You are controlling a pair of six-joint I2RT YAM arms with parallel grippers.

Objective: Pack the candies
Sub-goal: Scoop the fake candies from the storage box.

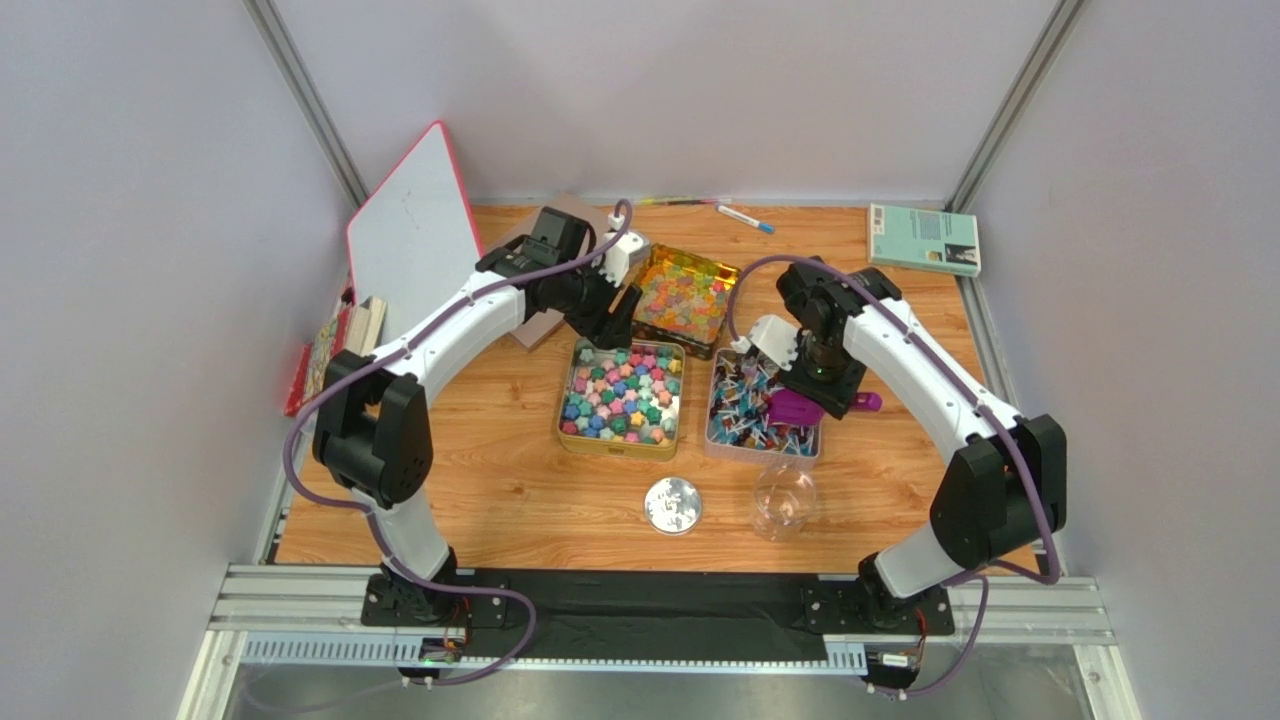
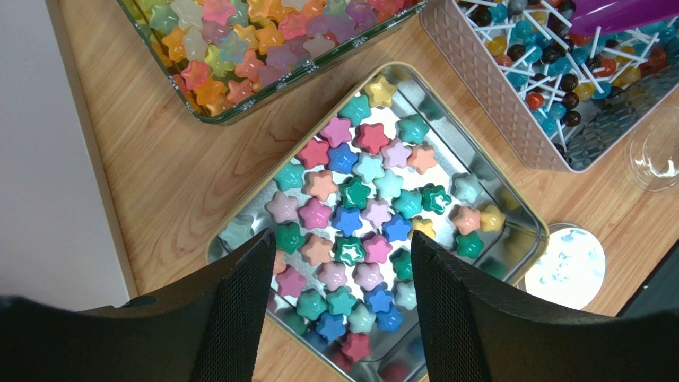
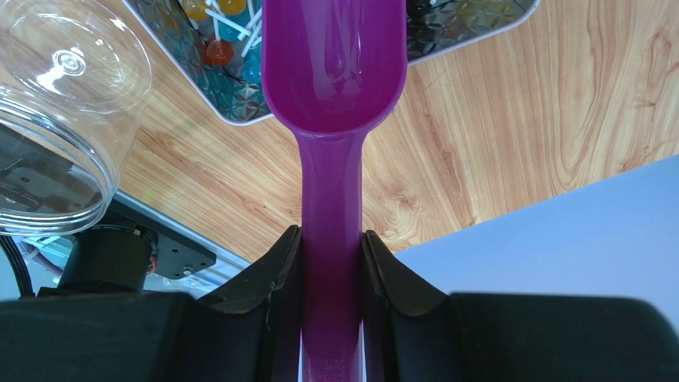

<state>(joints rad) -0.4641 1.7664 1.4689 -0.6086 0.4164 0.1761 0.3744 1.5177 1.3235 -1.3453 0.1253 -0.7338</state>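
Pastel star-shaped candies [image 2: 359, 215] fill a gold-rimmed tin [image 1: 621, 393] at the table's middle. Behind it a clear tray holds glossy many-coloured candies [image 1: 684, 296], which also show in the left wrist view [image 2: 255, 40]. To the right a silver tin holds stick candies [image 1: 759, 408]. My left gripper [image 2: 341, 239] hangs open above the pastel tin, with nothing between its fingers. My right gripper [image 3: 332, 235] is shut on the handle of the purple scoop [image 3: 335, 56]. The scoop's empty bowl reaches over the edge of the stick-candy tin [image 3: 239, 103].
A clear jar [image 1: 784, 498] stands upright near the front edge, with its round lid [image 1: 673, 504] to its left. A whiteboard [image 1: 409, 233] leans at the back left. A book [image 1: 923, 237] and a pen [image 1: 744, 219] lie at the back.
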